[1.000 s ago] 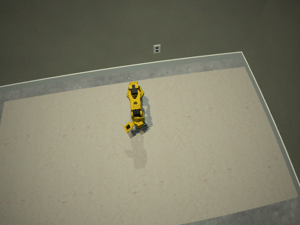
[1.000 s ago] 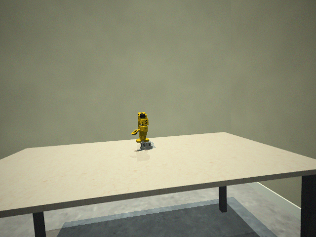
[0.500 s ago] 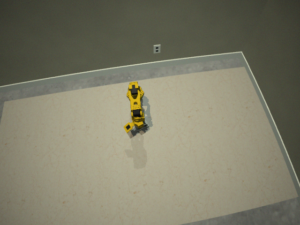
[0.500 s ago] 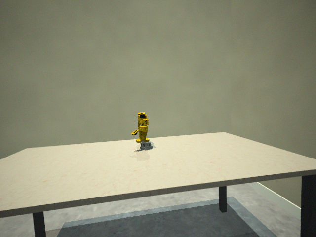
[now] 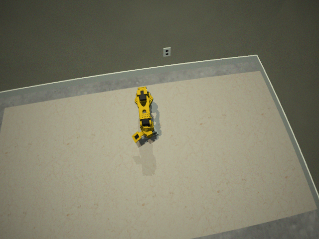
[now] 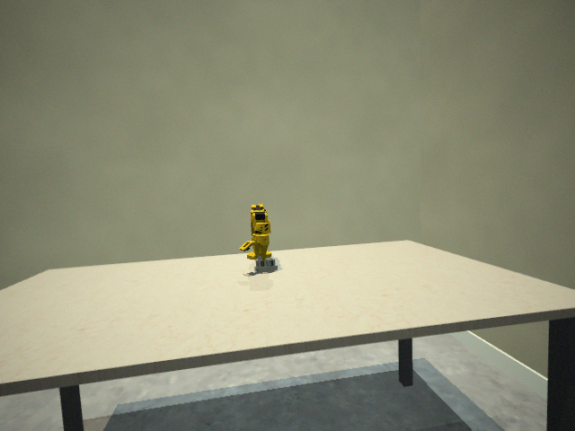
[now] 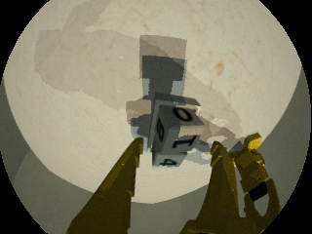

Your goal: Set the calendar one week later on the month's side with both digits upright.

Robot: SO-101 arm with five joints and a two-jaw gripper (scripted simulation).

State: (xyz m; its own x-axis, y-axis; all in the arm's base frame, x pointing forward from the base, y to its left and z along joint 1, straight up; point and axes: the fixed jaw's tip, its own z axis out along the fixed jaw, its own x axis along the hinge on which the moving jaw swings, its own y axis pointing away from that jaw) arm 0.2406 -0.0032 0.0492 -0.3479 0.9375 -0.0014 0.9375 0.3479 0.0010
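Your small yellow arm with black motors [image 5: 144, 109] [image 6: 260, 227] leans forward from its base, bent down at the wrist. Your yellow gripper with one moving jaw [image 6: 259, 255] [image 7: 177, 145] points downward, its two tapered fingers parted and gripping nothing.

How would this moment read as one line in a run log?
pincer: open, gripping nothing | number cubes: side by side in the tray | digits on top: 0, 1
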